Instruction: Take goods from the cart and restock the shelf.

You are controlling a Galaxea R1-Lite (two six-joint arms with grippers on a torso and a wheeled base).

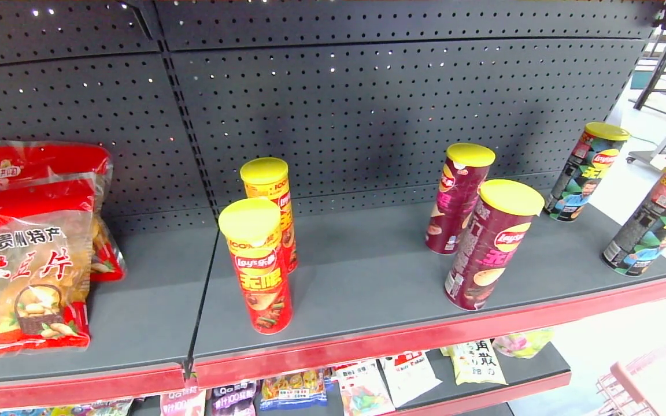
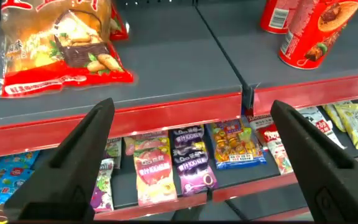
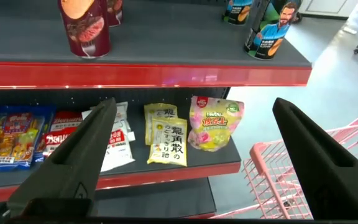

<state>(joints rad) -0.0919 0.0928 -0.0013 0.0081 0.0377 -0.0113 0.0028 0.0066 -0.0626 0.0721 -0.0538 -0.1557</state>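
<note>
near the shelf point(image 1: 367, 271) of crisp cans point(image 1: 258, 266), left tool point(image 2: 192, 104) and right tool point(image 3: 196, 102) gape empty.

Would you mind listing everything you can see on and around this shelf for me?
red chip cans: 2, red with yellow lids, upright mid upper shelf, one behind the other
maroon chip cans: 2, maroon with yellow lids, upright, to their right
dark chip cans: 2, black-green with yellow lids, right end of upper shelf
potato slice bags: 2, red and clear, left section
snack packets: many, mixed colours, lower shelf
cart: 1, pink, on the floor beside the shelf's right end
shelf: grey boards, red front edges
left tool: 1, black, open
right tool: 1, black, open
</note>
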